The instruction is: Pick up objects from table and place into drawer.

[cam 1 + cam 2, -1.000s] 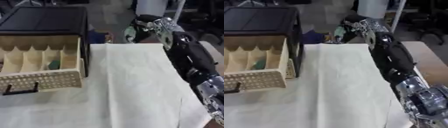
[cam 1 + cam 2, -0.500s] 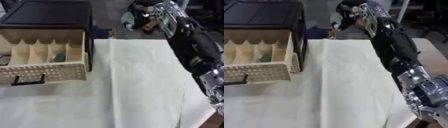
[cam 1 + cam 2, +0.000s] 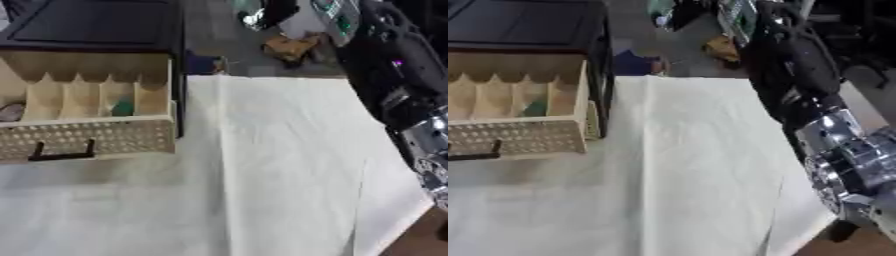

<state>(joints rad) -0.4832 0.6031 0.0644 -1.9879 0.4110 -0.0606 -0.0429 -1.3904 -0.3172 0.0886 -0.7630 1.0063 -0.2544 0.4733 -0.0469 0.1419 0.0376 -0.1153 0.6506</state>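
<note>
Only leftward, grey item in drawer

Your drawer stands pulled open from the black cabinet, beige, perforated front, dark handle, dividers upright; a green object lies in one compartment.

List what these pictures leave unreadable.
- Right hand: cut off by the top edge in both views; only part of it shows.
- Left hand: in no view.
- Green thing in the drawer: blurred, half hidden by a divider.
- Grey thing: cut by the left edge.
</note>
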